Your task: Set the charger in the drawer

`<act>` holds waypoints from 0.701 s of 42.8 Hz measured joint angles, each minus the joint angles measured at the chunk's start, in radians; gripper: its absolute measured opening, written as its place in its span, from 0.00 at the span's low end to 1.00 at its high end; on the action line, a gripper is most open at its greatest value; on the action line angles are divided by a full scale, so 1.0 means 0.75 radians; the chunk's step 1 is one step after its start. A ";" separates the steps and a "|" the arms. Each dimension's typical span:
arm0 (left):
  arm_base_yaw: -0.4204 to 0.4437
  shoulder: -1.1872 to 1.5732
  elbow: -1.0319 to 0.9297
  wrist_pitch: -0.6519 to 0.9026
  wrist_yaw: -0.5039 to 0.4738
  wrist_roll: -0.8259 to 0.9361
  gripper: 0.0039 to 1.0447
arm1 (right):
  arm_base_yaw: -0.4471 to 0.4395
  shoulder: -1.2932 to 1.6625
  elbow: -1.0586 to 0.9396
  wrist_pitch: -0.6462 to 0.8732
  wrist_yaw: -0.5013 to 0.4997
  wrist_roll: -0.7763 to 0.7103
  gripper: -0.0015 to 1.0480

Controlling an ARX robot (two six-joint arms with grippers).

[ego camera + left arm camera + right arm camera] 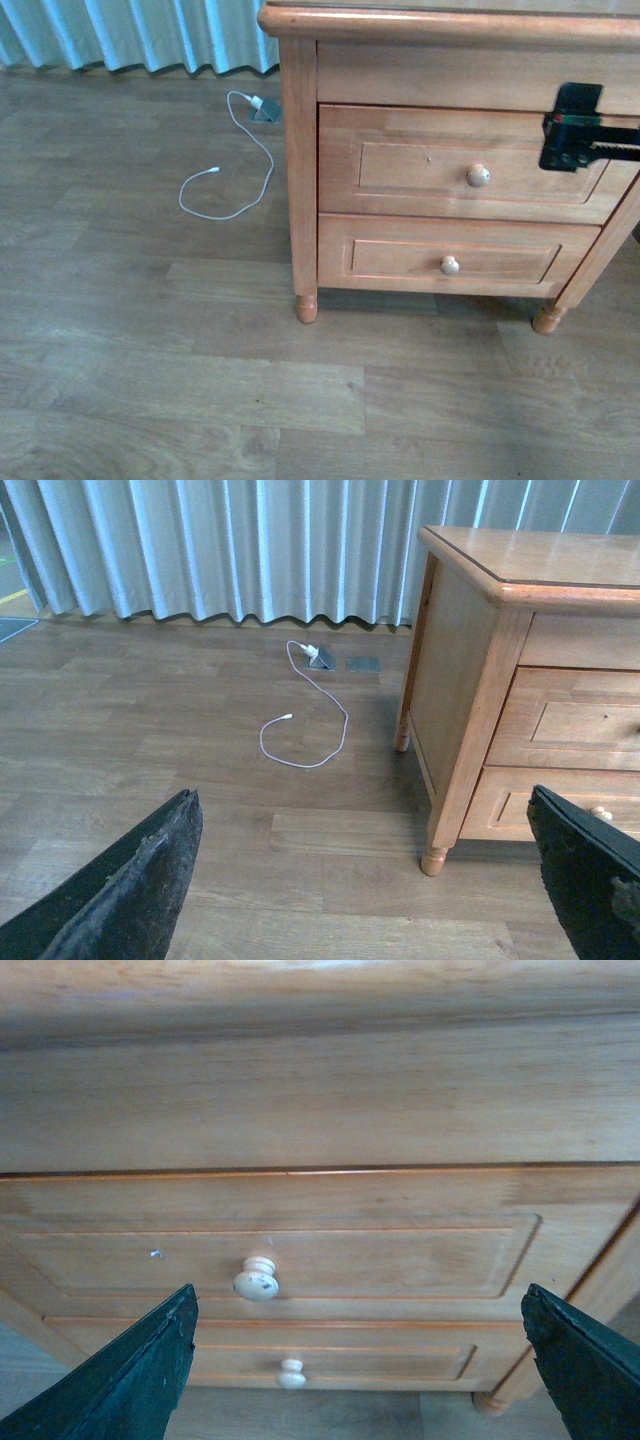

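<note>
The charger is on the floor by the curtain. The drawer (440, 165) is the upper one of a honey-brown nightstand; it is closed, with a round pale knob (478, 176). My right gripper (572, 128) hovers in front of the drawer's right end, open and empty. In the right wrist view the drawer (380, 1260) and its knob (257, 1279) fill the picture, and the right gripper (358, 1305) has its fingers spread wide. My left gripper (362, 798) hangs open over the bare floor left of the nightstand, holding nothing; the drawer (585, 720) shows at the edge.
A shallower lower drawer (450, 262) with its own knob sits below. A long thin white cable (235, 180) with a small white plug lies on the wooden floor by the curtain (250, 550). Nightstand legs (306, 305) stand on the floor.
</note>
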State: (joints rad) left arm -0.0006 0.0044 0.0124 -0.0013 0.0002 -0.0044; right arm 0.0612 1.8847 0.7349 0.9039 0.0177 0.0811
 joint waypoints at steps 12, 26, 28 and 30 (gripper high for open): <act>0.000 0.000 0.000 0.000 0.000 0.000 0.94 | -0.177 -0.635 -0.417 -0.215 -0.199 0.062 0.92; 0.000 0.000 0.000 0.000 0.000 0.000 0.94 | -0.360 -1.552 -0.672 -0.798 -0.378 0.122 0.92; 0.000 0.000 0.000 0.000 0.000 0.000 0.94 | -0.371 -1.582 -0.673 -0.804 -0.377 0.124 0.92; 0.000 0.000 0.000 0.000 0.000 0.000 0.94 | -0.373 -1.597 -0.673 -0.804 -0.377 0.129 0.92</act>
State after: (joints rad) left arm -0.0006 0.0044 0.0124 -0.0013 0.0002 -0.0044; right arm -0.2184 0.6872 0.2302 0.3008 -0.2649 0.1776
